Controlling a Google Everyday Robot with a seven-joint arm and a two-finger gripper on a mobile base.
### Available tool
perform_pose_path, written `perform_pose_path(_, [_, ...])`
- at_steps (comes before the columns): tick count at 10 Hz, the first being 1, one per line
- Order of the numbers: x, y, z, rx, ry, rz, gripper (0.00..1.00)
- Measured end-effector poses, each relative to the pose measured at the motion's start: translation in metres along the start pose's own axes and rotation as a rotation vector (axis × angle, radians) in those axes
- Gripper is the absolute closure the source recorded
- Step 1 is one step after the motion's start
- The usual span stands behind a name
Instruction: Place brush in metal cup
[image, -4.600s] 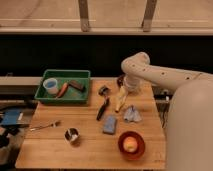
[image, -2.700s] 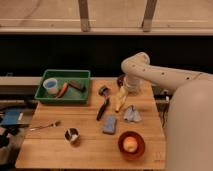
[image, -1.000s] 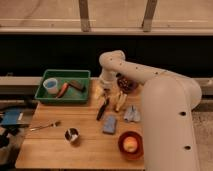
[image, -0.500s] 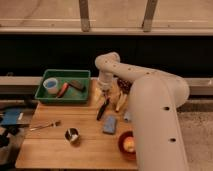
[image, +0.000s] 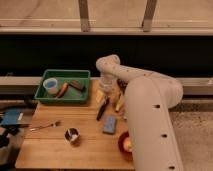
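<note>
The brush (image: 102, 109) lies on the wooden table (image: 50, 150), its black handle pointing toward the front and its head toward the back, under my arm. My gripper (image: 104, 94) hangs down over the head end of the brush, just right of the green bin. The brush head is mostly hidden by the gripper. The metal cup (image: 72, 135) stands upright near the front left of the table, well apart from the brush and the gripper.
A green bin (image: 45, 97) at the back left holds a pale blue plastic cup (image: 50, 86) and a few small items. A silver fork (image: 44, 126) lies left of the metal cup. A blue sponge (image: 109, 125), a banana (image: 120, 103) and a red bowl (image: 124, 145) lie to the right.
My arm has swung left from the banana side and the gripper has come down over the brush head. The brush, cup and other items have not moved.
</note>
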Motion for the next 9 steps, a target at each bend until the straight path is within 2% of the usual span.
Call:
perform_pose_path(2, [0.000, -0.002, 0.008, -0.055, -0.029, -0.003, 0.20])
perform_pose_path(4, [-0.001, -0.005, 0.016, -0.087, -0.060, -0.011, 0.20])
perform_pose_path(7, [-0.009, 0.002, 0.024, -0.092, -0.060, -0.038, 0.20])
perform_pose_path(8, [-0.009, 0.004, 0.026, -0.072, -0.041, -0.046, 0.22])
perform_pose_path(9, [-0.011, 0.007, 0.029, -0.044, -0.020, -0.058, 0.31])
